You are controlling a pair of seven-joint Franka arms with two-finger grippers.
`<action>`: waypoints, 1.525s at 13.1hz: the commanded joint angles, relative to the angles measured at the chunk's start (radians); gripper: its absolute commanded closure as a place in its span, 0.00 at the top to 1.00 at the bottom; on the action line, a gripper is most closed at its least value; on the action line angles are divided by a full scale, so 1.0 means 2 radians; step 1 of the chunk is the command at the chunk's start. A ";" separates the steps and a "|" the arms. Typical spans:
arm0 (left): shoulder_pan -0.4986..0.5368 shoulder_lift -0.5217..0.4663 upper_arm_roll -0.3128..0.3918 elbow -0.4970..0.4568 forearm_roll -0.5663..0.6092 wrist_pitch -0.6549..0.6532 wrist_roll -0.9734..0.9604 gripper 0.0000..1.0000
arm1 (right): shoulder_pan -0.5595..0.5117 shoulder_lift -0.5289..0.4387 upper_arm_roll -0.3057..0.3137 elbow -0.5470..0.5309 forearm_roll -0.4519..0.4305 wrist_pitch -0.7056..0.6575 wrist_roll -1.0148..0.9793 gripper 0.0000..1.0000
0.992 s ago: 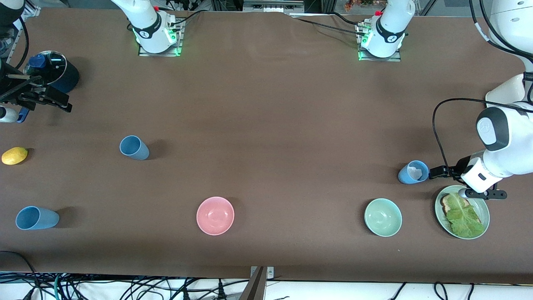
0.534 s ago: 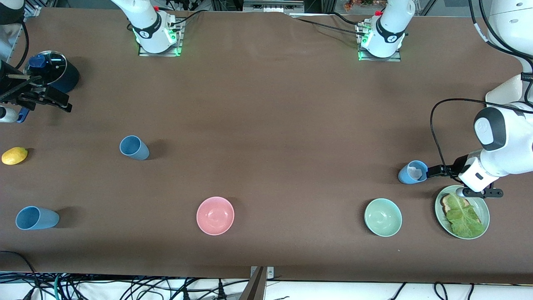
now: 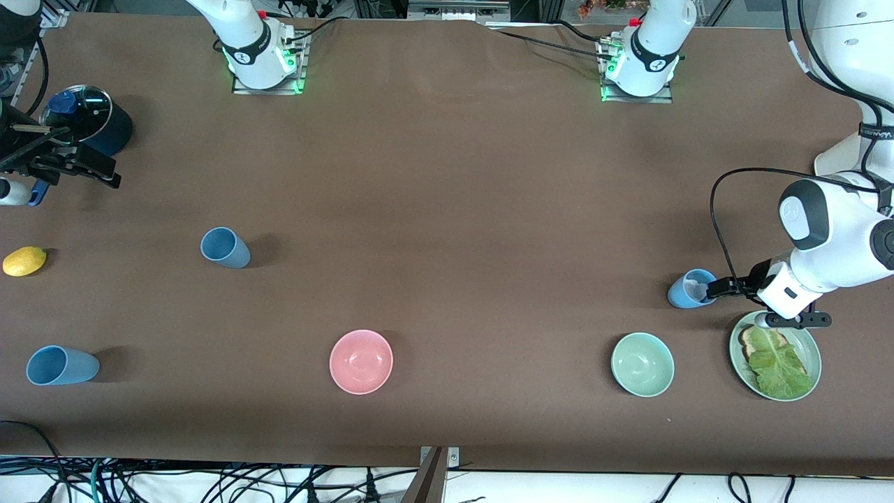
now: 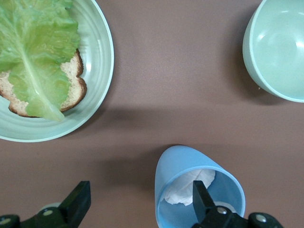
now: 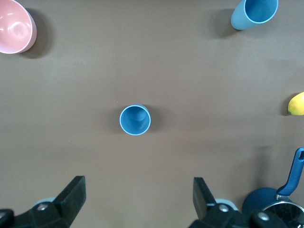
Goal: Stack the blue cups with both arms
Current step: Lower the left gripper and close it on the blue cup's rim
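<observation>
Fingers apart, the left hand [image 4: 137, 204] straddles the rim of the blue cup [image 3: 690, 288] beside the green plate [image 3: 810, 349], while the right hand [image 5: 137, 204] waits open.

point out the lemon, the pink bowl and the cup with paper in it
lemon [image 3: 24, 261], front view, middle of its peel
pink bowl [image 3: 361, 361], front view, inside bottom
cup with paper [image 4: 176, 168], left wrist view, inner wall

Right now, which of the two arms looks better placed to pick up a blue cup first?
The left. Its fingers are open at the rim of a blue cup beside the green plate, one finger already inside it. The right gripper is open too, but hangs near the saucepan, away from the cups.
</observation>
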 commanded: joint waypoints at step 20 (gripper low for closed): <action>-0.013 -0.014 -0.003 -0.074 -0.011 0.098 -0.016 0.10 | 0.000 -0.006 -0.001 -0.006 0.005 0.000 0.000 1.00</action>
